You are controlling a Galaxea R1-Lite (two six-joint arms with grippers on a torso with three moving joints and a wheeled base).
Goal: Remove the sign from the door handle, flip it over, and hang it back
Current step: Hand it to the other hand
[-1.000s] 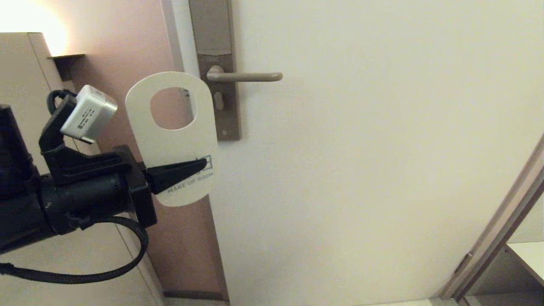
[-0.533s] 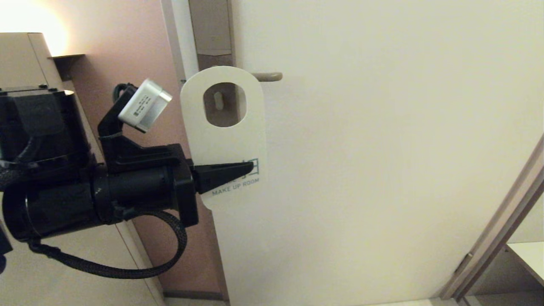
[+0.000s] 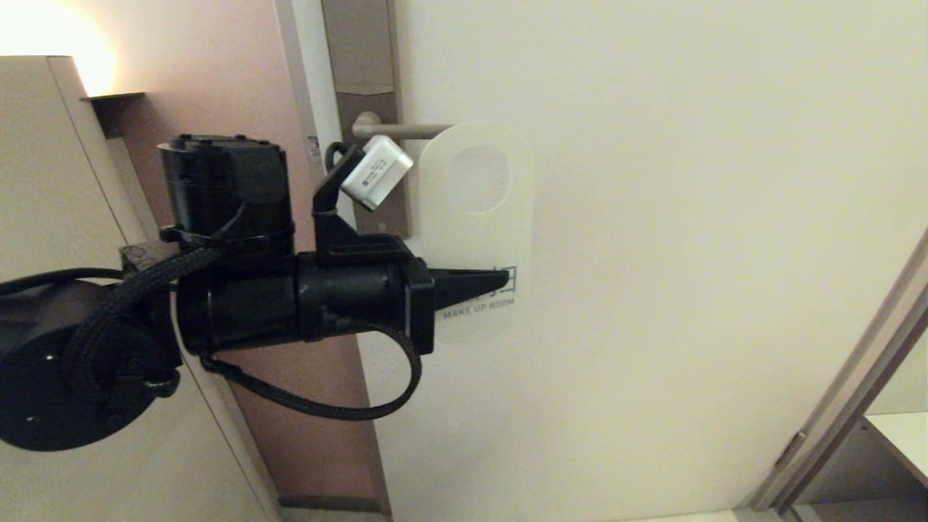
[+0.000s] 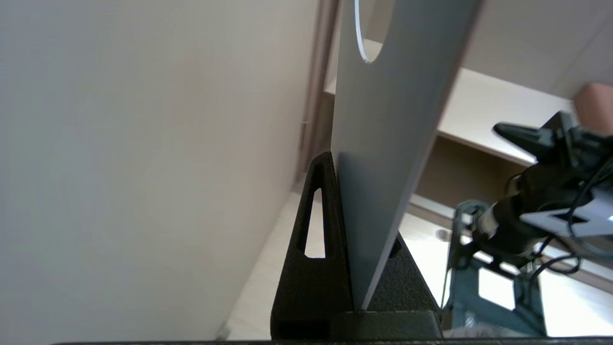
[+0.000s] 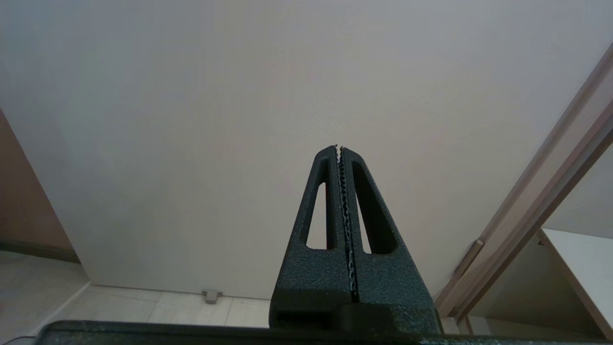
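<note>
Your left pincer (image 3: pixel 500 279) is clamped on the sign (image 3: pixel 475 232), held up beside the handle (image 3: pixel 395 130).

In the head view you see the sign upright in front of the door (image 3: pixel 689 217), its white "MAKE UP ROOM" face toward you and the oval hole at the top. The pincer grips it from the side near the lower end, just above the lettering. The sign's top edge overlaps the tip of the handle; you cannot tell whether the lever has passed through the hole or whether the two touch. The handle's plate (image 3: pixel 362 65) sits by the door's edge, partly behind the left arm. From the left wrist, you see the card edge-on between the fingers (image 4: pixel 318 215). Your right pincer (image 5: pixel 340 153) is pressed together on nothing, pointing at the door low down, out of the head view.
</note>
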